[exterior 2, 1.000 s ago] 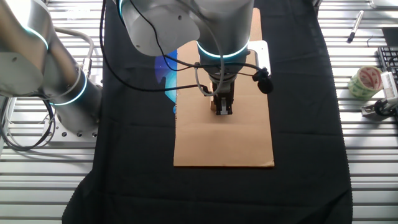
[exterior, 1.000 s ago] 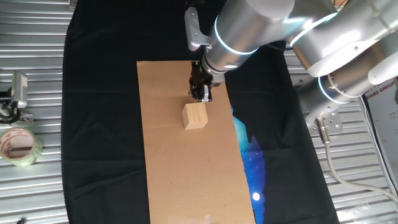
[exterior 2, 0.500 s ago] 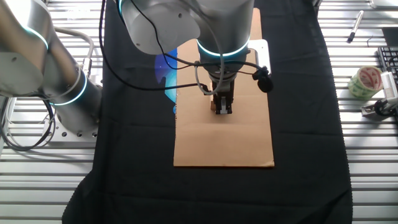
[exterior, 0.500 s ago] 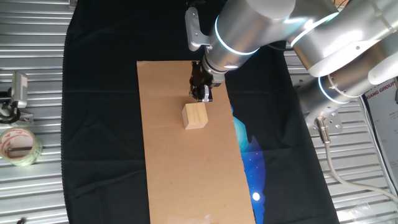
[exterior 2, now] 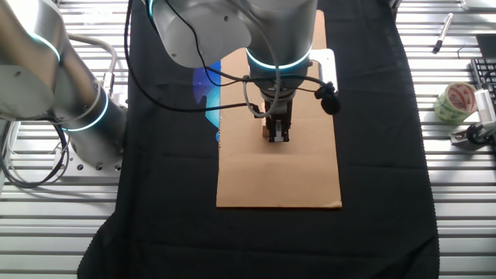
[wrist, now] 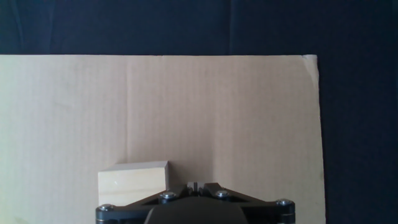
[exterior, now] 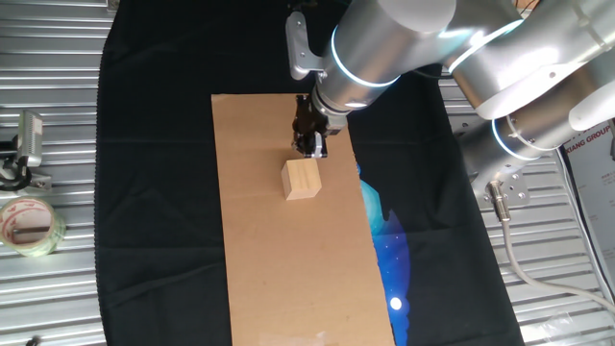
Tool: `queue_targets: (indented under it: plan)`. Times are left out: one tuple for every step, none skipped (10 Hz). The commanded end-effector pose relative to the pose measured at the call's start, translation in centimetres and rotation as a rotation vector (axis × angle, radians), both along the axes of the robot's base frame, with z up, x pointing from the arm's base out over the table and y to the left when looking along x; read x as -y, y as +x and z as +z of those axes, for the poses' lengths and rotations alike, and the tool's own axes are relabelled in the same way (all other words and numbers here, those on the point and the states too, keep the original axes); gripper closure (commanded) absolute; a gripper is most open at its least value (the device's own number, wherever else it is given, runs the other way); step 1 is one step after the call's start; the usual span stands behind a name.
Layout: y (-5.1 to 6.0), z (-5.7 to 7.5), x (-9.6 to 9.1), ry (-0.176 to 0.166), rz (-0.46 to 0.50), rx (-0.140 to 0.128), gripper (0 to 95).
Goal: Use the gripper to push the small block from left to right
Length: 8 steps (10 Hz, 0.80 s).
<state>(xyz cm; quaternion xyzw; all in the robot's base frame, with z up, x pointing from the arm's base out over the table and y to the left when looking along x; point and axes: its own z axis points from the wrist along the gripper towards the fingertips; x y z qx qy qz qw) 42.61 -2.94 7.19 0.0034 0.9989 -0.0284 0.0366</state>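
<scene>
Pre-push alignment: gripper (exterior: 309, 146), jaws pinched narrow and empty, just above small block (exterior: 302, 179) at frame centre; next, likely lower beside it.

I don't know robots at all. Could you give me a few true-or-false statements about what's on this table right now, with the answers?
1. The small block rests on the brown cardboard sheet. True.
2. The hand is lifting the block in the air. False: the block sits on the cardboard, beside the hand.
3. A tape roll lies off the black cloth. True.
4. The hand's fingers are spread wide. False: the hand view shows them closed together.
</scene>
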Motion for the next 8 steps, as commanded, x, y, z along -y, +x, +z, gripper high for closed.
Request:
queue_targets:
  plan:
    - [-0.05, 0.06, 0.0, 0.0, 0.004, 0.001, 95.0]
    - [-0.05, 0.06, 0.0, -0.001, 0.006, -0.001, 95.0]
    - [-0.05, 0.06, 0.0, -0.001, 0.008, -0.006, 95.0]
    - [-0.05, 0.06, 0.0, -0.001, 0.01, -0.005, 95.0]
    - [-0.05, 0.06, 0.0, 0.001, 0.013, -0.005, 95.0]
    - [-0.05, 0.06, 0.0, 0.001, 0.011, -0.01, 95.0]
    - [-0.05, 0.06, 0.0, 0.004, 0.009, -0.013, 95.0]
    - [-0.05, 0.06, 0.0, 0.005, 0.01, -0.025, 95.0]
